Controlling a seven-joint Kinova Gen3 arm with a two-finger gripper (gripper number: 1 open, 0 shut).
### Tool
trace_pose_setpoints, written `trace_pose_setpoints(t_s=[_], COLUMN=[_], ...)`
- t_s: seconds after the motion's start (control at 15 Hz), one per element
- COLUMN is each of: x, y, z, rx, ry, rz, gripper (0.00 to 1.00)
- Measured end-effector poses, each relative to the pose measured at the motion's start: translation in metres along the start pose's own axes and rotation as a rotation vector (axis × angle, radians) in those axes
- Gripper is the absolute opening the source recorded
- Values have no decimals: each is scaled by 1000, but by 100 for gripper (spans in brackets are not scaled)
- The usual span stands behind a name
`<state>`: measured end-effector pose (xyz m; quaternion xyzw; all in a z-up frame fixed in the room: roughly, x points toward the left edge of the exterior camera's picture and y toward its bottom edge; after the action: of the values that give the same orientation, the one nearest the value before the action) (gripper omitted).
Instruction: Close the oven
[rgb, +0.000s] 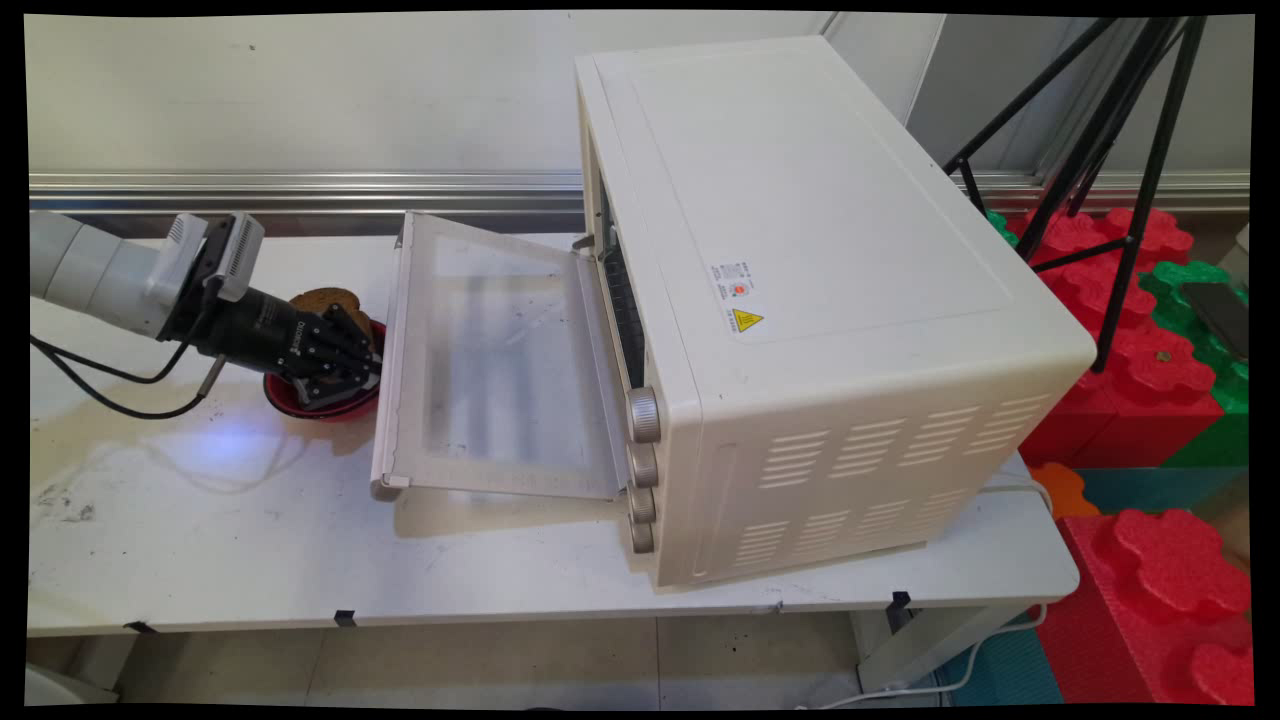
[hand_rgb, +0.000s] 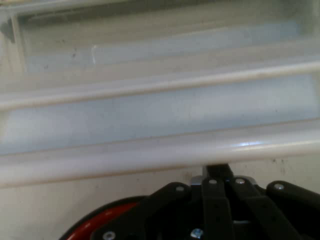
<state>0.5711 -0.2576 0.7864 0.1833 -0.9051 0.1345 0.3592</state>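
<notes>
Low over the red bowl (rgb: 325, 405), the clenched tool (rgb: 362, 372) points right at the oven door (rgb: 490, 350), which lies open leftward; bare counter (rgb: 200, 520) lies nearer.

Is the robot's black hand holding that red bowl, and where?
Cannot tell. The black two-finger gripper is right over the red bowl holding a brown slice, but its fingertips are hidden.

A red bowl (rgb: 330, 400) holding a brown slice (rgb: 325, 300) sits under the gripper (rgb: 365, 365), at nine o'clock of the open oven door (rgb: 480, 360).
</notes>
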Motion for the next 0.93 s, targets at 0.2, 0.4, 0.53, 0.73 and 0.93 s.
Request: trace_pose_setpoints(t_s=[0.2, 0.4, 0.53, 0.73, 0.93], x=[3, 7, 10, 17, 26], y=[-1, -2, -2, -2, -2], z=[1, -1, -4, -8, -12], rx=[2, 4, 5, 5, 8], ry=[21, 43, 58, 83, 105], rz=[-8, -12, -10, -7, -1], gripper=[0, 0, 0, 0, 0])
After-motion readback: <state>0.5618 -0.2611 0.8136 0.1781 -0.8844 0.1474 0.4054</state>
